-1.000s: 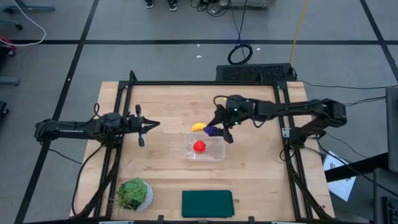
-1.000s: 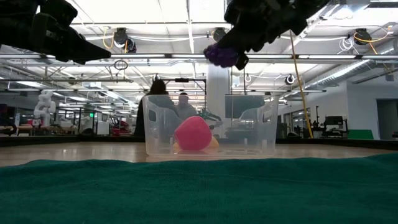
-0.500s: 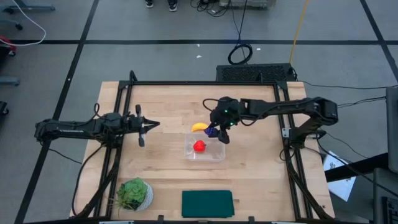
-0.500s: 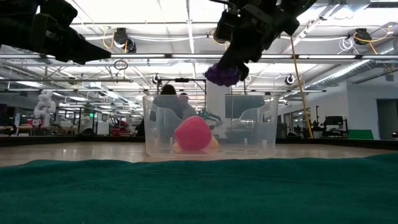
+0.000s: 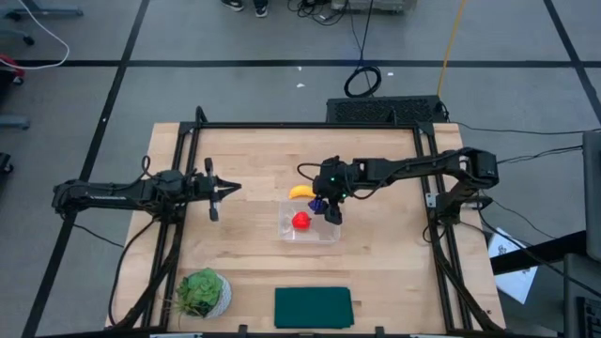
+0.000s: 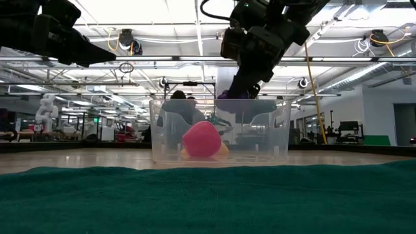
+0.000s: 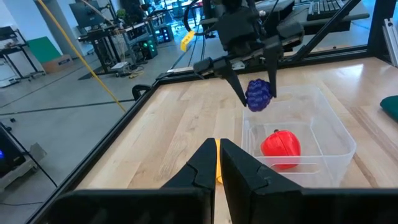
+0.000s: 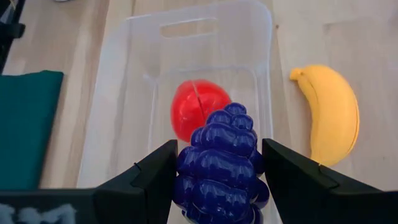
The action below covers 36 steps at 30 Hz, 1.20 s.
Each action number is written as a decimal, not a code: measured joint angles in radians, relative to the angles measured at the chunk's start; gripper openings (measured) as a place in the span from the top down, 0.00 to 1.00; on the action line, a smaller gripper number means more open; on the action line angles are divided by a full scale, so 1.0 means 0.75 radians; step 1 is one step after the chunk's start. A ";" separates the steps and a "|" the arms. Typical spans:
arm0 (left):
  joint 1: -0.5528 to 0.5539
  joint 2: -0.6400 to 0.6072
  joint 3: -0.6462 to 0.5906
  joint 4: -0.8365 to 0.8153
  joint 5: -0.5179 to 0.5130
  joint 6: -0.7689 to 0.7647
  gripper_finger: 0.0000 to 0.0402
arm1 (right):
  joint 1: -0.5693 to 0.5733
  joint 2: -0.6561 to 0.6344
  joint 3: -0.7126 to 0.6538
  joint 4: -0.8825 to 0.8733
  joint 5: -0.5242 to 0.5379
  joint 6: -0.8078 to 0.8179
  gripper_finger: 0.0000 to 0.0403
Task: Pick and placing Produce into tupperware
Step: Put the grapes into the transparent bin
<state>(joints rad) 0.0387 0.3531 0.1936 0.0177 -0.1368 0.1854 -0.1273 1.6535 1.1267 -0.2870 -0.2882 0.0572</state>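
From above, the right gripper (image 5: 329,204) hangs over the far edge of the clear tupperware (image 5: 324,231) near the middle of the wooden surface (image 5: 254,160), its jaws pinching the purple grape cluster (image 5: 320,200); the red fruit (image 5: 300,221) lies inside the container and the yellow banana (image 5: 300,192) rests on the wood just beyond its far wall. That view alone also shows the leafy green plant (image 5: 201,292) at the near left corner; the dark green cloth (image 5: 313,306) lies along the near edge. The right wrist view shows what the overhead cannot: the grape cluster (image 8: 219,163) fills the gap between the two fingers (image 8: 151,176), held above the container's end, with the red fruit (image 8: 198,111) on the floor below and the banana (image 8: 334,114) outside the wall. The low view shows height: the cluster (image 6: 235,95) sits about level with the tupperware's rim (image 6: 221,101), clear of the floor, while the red fruit (image 6: 201,140) rests on the bottom. The left gripper (image 5: 212,190) waits over the left side of the surface, well apart from the container; the left wrist view shows its jaws pressed together (image 7: 216,163). The only possible writing is a blurred mark on the right gripper's body, unreadable.
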 joint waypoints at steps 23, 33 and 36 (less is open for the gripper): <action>0.000 0.000 0.000 -0.001 -0.003 -0.004 0.94 | 0.064 0.059 -0.001 -0.030 -0.002 -0.138 0.48; 0.000 0.001 0.000 -0.006 -0.004 0.000 0.94 | 0.060 0.063 -0.001 -0.045 -0.006 -0.205 0.48; 0.000 0.001 0.000 -0.008 -0.004 0.001 0.94 | 0.048 0.063 0.009 -0.083 -0.038 -0.195 0.48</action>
<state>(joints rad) 0.0387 0.3534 0.1936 0.0118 -0.1394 0.1860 -0.0914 1.7008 1.1337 -0.3491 -0.3169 -0.0894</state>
